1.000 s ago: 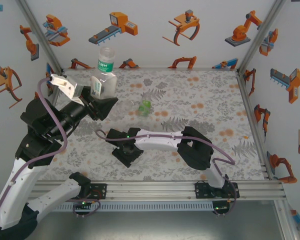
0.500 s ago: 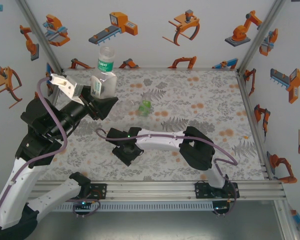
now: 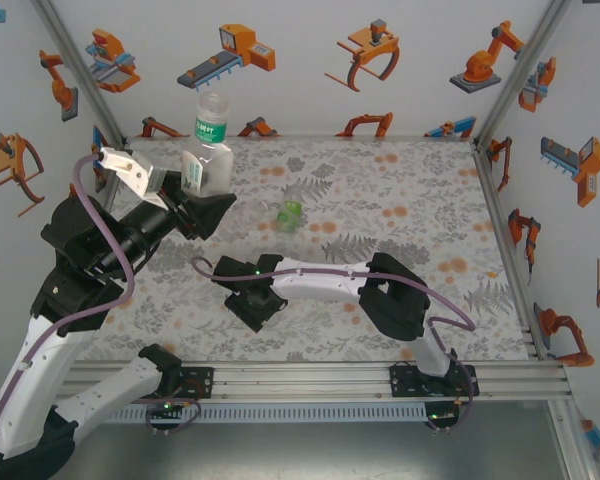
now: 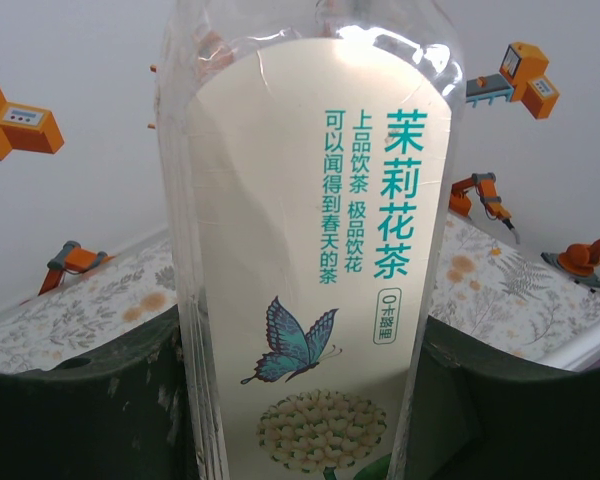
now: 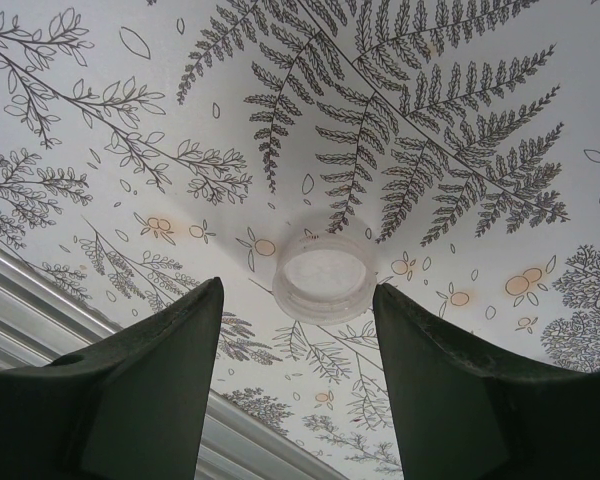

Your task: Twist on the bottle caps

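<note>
Grey fern-printed cloth covers the desk (image 3: 410, 190), and white walls (image 3: 310, 60) printed with orange robot pictures close it in on three sides. Nearest to us, along the front rail (image 3: 310, 375), sit the two arm bases. From the right-side base the right arm (image 3: 330, 280) reaches leftward, low over the near part of the desk, with the right hand (image 3: 252, 305) pointing down at the cloth. In the right wrist view we see this hand (image 5: 298, 288) open, its dark fingers (image 5: 150, 370) standing apart and gripping nothing. A white bottle cap (image 5: 322, 272) lies on the cloth between and just beyond their tips; whether either finger touches it we cannot tell.

Farther in, near the middle of the desk, we find the green-tinted bottle (image 3: 292, 213), well apart from both hands.

Farther still, at the back left, the left hand (image 3: 202, 195) is raised above the desk and closed on the labelled bottle (image 3: 210, 150), which stands upright in its grip, clear of the back wall. In the left wrist view that bottle (image 4: 310, 250) sits clamped between the two dark fingers, showing a cream label with teal characters, a butterfly and a flower cluster.
</note>
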### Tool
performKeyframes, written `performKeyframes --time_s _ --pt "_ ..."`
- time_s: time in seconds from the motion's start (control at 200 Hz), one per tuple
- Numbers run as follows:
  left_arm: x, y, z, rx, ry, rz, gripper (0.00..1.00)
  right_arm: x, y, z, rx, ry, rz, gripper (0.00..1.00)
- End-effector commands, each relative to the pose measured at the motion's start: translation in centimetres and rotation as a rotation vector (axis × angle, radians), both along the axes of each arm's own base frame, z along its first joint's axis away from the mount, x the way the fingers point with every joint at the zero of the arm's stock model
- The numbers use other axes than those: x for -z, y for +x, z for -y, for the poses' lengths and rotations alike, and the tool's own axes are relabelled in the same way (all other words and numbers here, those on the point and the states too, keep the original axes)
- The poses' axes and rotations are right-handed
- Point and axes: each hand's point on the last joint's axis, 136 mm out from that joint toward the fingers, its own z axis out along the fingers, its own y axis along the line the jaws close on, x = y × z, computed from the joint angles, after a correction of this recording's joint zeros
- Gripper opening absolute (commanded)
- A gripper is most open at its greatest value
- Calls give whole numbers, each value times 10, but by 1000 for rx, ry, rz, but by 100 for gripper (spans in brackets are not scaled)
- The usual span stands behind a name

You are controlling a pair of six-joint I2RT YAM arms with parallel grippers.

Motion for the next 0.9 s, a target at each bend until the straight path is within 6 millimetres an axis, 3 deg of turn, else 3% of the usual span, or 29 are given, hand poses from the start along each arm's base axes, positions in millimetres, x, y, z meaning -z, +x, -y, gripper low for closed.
performKeyframes --time_s 0.0,0.896 --pt "-9 -1 -2 0 -35 24 4 2 0 5 7 -28 4 58" --pt "-8 -1 -3 -4 -34 22 4 12 0 6 4 -55 -6 57"
